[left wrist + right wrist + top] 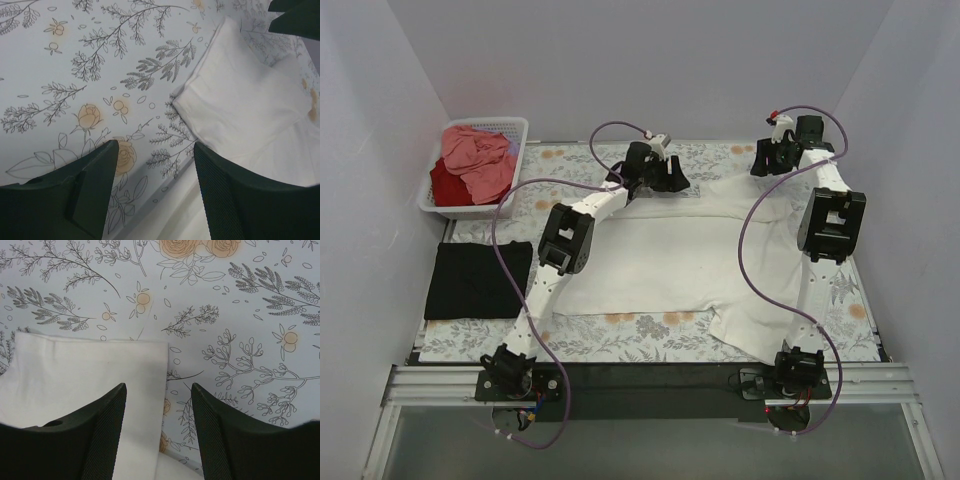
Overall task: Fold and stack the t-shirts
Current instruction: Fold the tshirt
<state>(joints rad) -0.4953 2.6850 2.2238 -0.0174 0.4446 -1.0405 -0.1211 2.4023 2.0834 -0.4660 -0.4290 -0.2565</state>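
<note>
A cream-white t-shirt (pixel 670 260) lies spread flat across the middle of the table. My left gripper (pixel 668 180) hovers open over the shirt's far edge. In the left wrist view this gripper (pixel 155 145) holds nothing, with a white sleeve (pixel 245 110) just to the right of the gap. My right gripper (pixel 769 160) is open at the far right corner. In the right wrist view its gap (pixel 158 386) stands over the straight hem of a sleeve (pixel 90 375), without gripping it. A black t-shirt (pixel 478 280) lies folded at the left. Salmon-pink (pixel 480 160) and dark red (pixel 445 185) t-shirts sit crumpled in the basket.
The white lattice basket (pixel 515 125) stands at the far left corner. The floral tablecloth (pixel 620 335) covers the table, and a metal rail (pixel 640 385) runs along its near edge. Purple cables loop over both arms. White walls close in the sides and back.
</note>
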